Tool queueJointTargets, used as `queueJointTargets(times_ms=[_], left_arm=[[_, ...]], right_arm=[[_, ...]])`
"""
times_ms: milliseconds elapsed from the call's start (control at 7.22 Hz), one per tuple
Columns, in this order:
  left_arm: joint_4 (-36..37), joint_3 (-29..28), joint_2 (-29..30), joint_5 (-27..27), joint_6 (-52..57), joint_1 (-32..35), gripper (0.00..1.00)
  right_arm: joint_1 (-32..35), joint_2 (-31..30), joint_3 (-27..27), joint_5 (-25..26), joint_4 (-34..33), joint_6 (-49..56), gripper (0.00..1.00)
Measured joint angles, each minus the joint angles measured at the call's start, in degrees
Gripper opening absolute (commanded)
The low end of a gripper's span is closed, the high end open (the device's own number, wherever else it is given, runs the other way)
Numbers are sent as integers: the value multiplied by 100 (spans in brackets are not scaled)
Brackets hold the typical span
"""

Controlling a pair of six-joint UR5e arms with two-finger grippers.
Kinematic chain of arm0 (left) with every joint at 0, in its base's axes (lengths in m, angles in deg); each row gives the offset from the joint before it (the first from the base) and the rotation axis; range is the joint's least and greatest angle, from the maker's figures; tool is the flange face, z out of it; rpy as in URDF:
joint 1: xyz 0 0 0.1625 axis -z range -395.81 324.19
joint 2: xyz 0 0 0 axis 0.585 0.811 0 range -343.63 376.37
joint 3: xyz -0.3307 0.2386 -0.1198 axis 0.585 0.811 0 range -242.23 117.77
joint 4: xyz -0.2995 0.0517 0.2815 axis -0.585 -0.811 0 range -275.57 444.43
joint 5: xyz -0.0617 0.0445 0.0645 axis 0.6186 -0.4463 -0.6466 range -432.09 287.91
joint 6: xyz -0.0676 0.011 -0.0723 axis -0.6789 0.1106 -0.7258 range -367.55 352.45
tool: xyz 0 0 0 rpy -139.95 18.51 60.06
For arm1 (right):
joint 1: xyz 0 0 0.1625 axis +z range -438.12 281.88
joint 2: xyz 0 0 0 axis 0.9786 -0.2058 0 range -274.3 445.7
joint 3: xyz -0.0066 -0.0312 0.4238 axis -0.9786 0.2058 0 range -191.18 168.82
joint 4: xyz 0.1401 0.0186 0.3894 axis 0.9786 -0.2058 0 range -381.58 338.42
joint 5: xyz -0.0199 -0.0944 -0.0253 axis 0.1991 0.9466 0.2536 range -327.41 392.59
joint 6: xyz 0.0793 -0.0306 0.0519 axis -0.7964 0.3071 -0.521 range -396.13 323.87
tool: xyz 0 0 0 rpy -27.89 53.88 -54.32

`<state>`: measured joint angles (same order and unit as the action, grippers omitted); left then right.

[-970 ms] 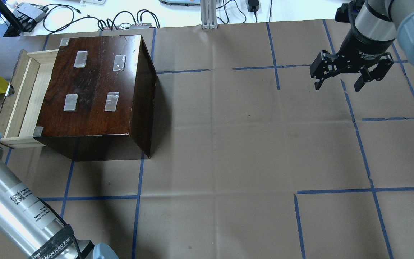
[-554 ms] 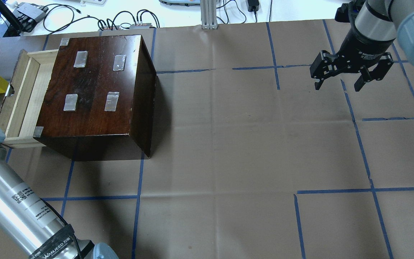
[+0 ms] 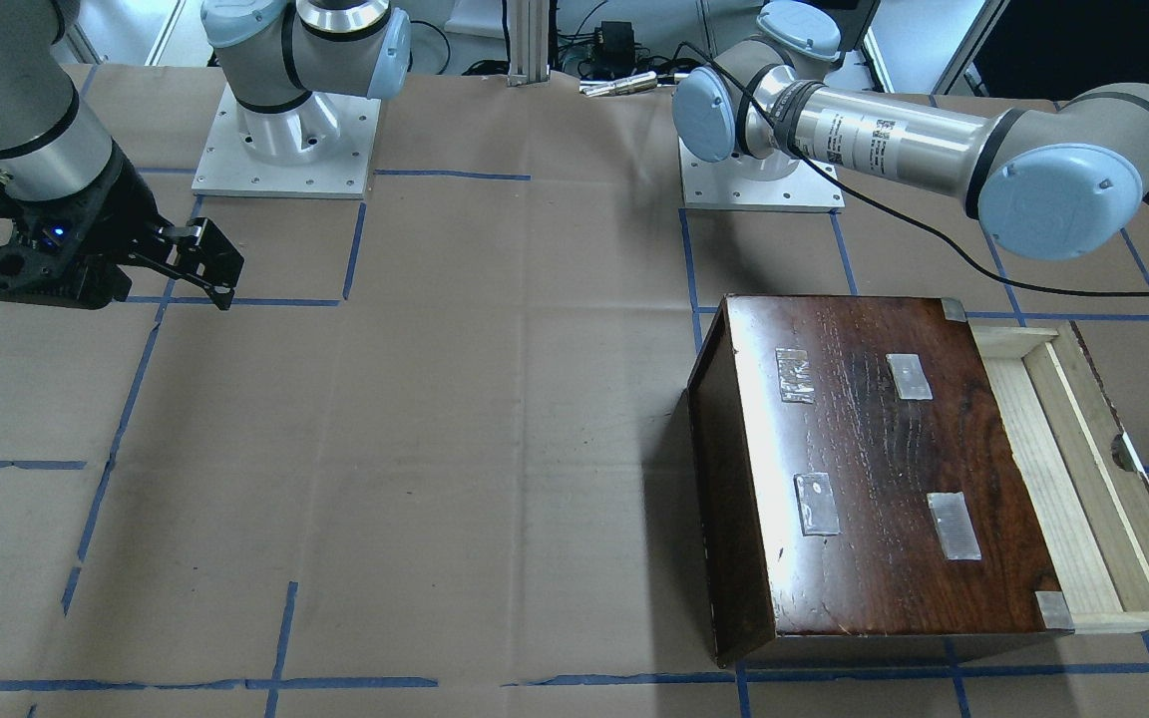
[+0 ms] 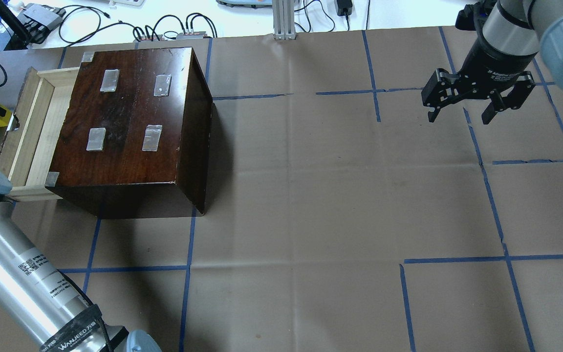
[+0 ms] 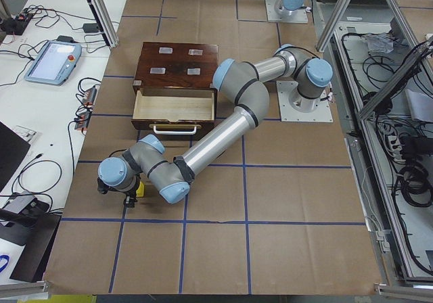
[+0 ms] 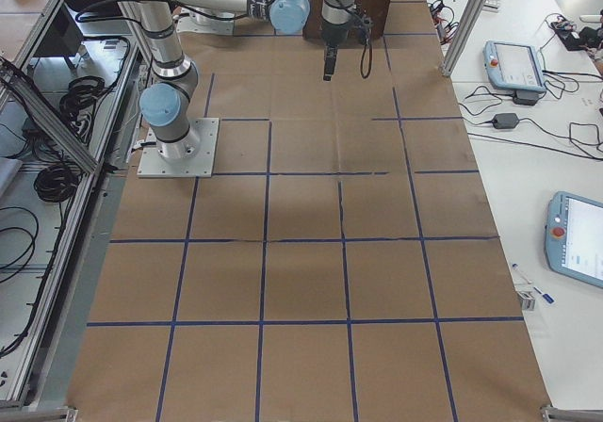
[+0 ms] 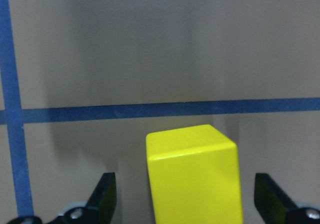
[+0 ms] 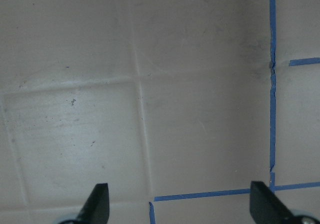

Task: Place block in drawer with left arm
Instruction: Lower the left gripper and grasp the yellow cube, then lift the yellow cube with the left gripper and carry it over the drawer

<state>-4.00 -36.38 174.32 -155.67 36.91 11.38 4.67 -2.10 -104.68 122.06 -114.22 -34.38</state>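
Yellow and smooth, the block (image 7: 192, 176) is a small cube with sharp edges and a shiny top. All its sides are the same, so it has no long side. It sits flat on the brown paper table (image 4: 311, 195). In the left wrist view it is turned a little against the blue tape line (image 7: 150, 110) just past it at 12 o'clock.

The left gripper (image 7: 186, 194) is down around the block. Its two black fingers (image 7: 106, 194) are wide apart, one at 9 o'clock of the block and one at 3 o'clock. There is a gap on each side, so they do not touch it.

In the overhead view the block lies just beside the drawer (image 4: 32, 132), at its 9 o'clock. It is on the table, not in the drawer. The drawer is a shallow tray of pale, rough wood, pulled out toward 9 o'clock. Its long side runs from 12 to 6 o'clock. Its dark front wall, with a round notch (image 4: 13, 123), stands between the block and the tray.

The drawer comes out of a dark, glossy wooden box (image 4: 125, 112) with grey tape patches (image 4: 97, 139) on top.

The silver left arm (image 4: 8, 274) comes in at 7 o'clock, with a black cable (image 3: 934, 234) hanging from it.

The right gripper (image 4: 459, 119) is well apart, at 2 o'clock of the overhead view, above bare paper. Its fingers are spread and hold nothing.
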Motion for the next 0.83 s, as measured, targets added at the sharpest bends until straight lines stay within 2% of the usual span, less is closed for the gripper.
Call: queueJointTargets(times_ms=[139,554,831], left_arm=[[1,0,2,-10,6,0,27],[-12,-8,-96,-23,21,-5,24],[-241,47,-415,-34,59,-29,20]], right_arm=[[0,0,1,0,0,0,100],[0,0,1,0,2,0,100],[0,0,4,0,2,0,100]])
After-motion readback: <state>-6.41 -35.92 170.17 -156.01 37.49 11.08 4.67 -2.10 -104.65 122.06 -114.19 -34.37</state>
